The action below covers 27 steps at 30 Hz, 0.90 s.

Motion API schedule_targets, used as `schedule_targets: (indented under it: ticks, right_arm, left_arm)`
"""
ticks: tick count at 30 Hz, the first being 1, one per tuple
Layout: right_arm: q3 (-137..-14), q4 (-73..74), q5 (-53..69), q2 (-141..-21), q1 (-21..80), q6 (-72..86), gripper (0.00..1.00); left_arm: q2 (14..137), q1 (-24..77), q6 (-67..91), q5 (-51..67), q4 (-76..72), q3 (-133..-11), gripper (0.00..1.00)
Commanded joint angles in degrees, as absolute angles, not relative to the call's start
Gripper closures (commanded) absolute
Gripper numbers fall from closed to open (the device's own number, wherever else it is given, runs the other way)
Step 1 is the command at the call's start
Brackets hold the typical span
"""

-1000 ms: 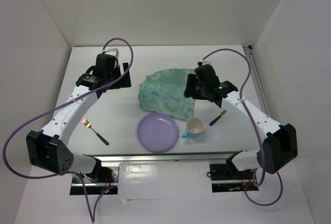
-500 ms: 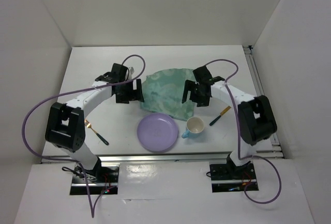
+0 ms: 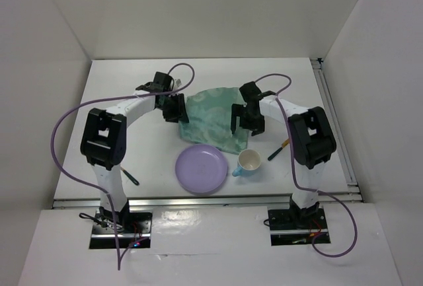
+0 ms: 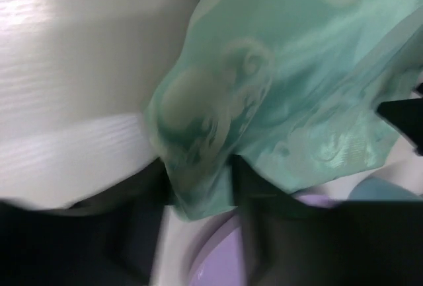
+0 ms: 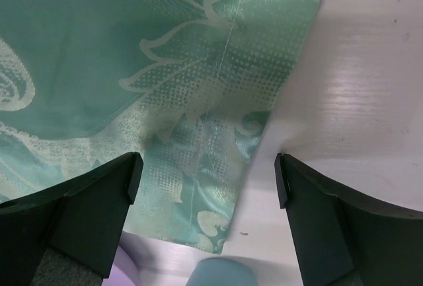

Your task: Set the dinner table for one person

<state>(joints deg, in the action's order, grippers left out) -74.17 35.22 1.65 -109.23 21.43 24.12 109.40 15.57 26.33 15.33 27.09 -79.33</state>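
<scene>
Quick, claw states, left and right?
Left claw: straddles the cloth edge, blurred; grip cannot be told.
Right claw: open, above the cloth, holding nothing.

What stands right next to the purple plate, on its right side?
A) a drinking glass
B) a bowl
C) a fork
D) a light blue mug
D: in the overhead view a light blue mug stands just right of the purple plate.
</scene>
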Motion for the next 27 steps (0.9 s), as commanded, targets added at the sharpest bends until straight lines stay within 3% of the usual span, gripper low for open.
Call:
schedule_targets:
  ticks: [1,5,9,11,12,14,15,17,18,24,26,27]
  right_arm:
    - [-78.0,36.4,1.8,-110.8,21.3,23.4,0.06]
    - [-79.5,37.0,1.8,-113.5,20.7,22.2,0.06]
    - [-82.5,37.5,2.3,-117.3,20.7,21.7,0.10]
    - [-83.3,37.0,3.9,-117.9,20.7,21.7,0.18]
    - [-83.3,36.5,4.0,-118.7,20.7,21.7,0.34]
    - [-85.5,35.8,4.6,-120.2,20.2,21.7,0.55]
    - [-86.4,35.2,4.6,-120.8,20.2,21.7,0.77]
    - [-90.7,35.2,3.9,-123.6,19.7,21.7,0.96]
    - [-92.4,35.8,2.9,-124.5,19.2,21.7,1.00]
    - [-107.6,39.4,-2.4,-131.6,14.7,22.9,1.00]
    - [-110.1,39.4,-2.4,-132.1,12.7,22.9,1.00]
    - [-110.8,40.0,-2.4,-131.6,12.1,22.9,0.91]
  left_arm:
    - [114.0,15.4,27.1,21.6,26.1,-85.7,0.56]
    - [117.5,15.4,27.7,22.2,28.6,-93.5,1.00]
    - [120.2,15.4,28.7,22.8,30.3,-100.4,1.00]
    - [120.2,15.4,28.7,22.0,30.3,-100.9,1.00]
    - [119.7,15.4,28.7,20.5,30.3,-100.9,1.00]
    - [118.2,15.4,29.3,18.6,30.3,-101.4,1.00]
    - [117.7,14.9,29.3,17.5,30.3,-101.4,1.00]
    - [116.8,14.2,29.8,16.7,30.3,-101.4,1.00]
    - [116.2,14.2,29.8,16.7,30.3,-101.9,1.00]
    - [116.8,14.2,29.8,18.7,31.5,-104.9,1.00]
    - [118.8,14.2,29.8,21.0,32.5,-107.1,0.67]
    - [119.4,14.8,29.2,20.3,33.5,-109.1,0.39]
